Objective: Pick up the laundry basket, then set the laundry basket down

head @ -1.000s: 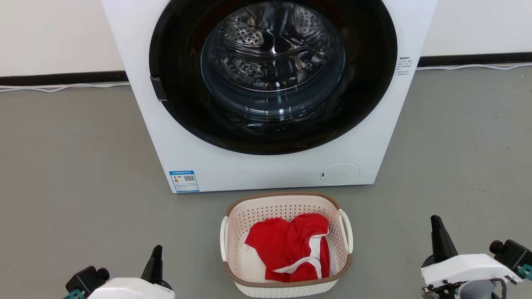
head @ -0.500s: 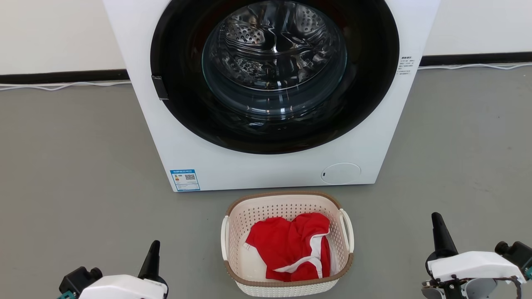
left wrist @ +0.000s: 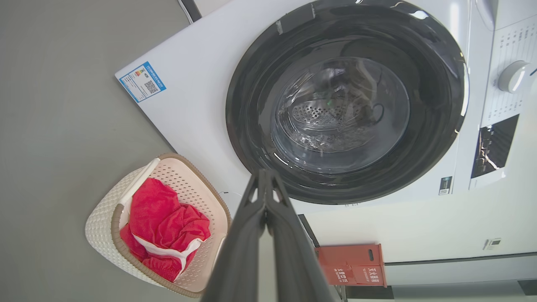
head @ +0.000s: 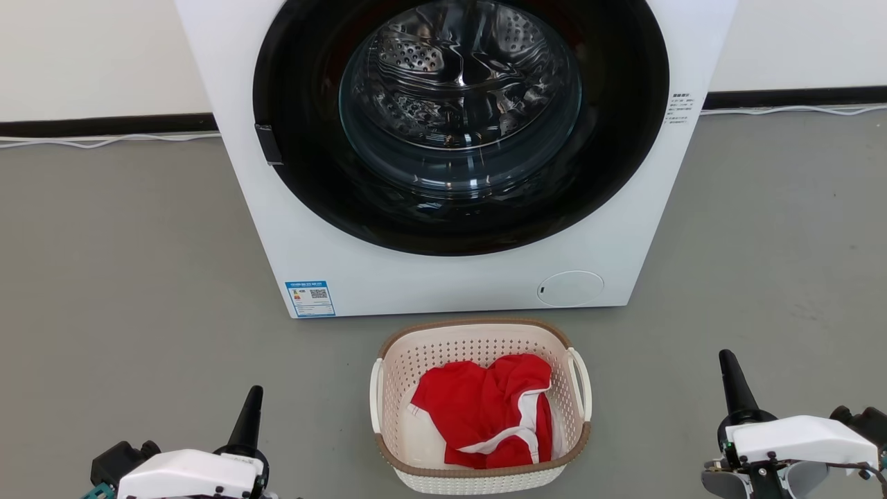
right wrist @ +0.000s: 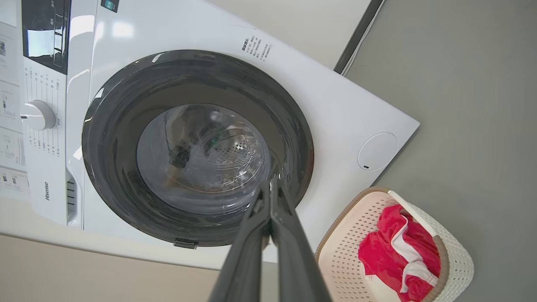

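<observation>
— Left end effector [head: 251,409] and right end effector [head: 729,371]: both pinched closed, empty, well apart from the small cream-white perforated plastic laundry basket [head: 478,341], which sits on the grey floor [head: 138,277] just in front of the white front-loading washing machine [head: 443,284].
— Risk?
— Uneven grips on the white loop handles [head: 584,388] would likely tilt it, spilling the red garment [head: 478,409]; the handle gap is hard to judge.
</observation>
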Robot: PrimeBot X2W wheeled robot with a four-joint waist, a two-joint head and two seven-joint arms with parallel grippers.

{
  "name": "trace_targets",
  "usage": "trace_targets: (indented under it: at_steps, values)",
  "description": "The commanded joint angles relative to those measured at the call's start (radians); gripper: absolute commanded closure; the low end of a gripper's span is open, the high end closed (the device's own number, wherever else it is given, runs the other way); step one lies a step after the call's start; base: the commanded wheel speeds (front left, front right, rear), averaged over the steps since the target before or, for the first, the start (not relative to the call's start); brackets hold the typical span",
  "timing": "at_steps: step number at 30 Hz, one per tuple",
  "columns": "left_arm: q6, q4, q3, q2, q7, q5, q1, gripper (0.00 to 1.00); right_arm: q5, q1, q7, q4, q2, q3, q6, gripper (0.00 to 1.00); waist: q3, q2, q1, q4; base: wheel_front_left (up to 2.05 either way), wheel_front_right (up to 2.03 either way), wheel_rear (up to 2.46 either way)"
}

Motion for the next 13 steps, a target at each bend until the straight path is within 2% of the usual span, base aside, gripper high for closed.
trace_targets:
  at_steps: [1,13]
  values:
    - [-0.012,-0.035,0.030,0.003,0.009,-0.027,-0.048,1.00,0.037,-0.018,0.012,-0.039,-0.011,0.013,0.005,1.00,0.000,-0.0001,0.0000,0.000,0.00,0.00,0.00]
    - [-0.030,-0.058,0.057,-0.001,0.044,-0.140,-0.052,1.00,0.193,-0.016,0.047,-0.065,-0.012,0.015,0.006,1.00,0.003,-0.0001,0.0000,0.004,0.00,0.00,0.00]
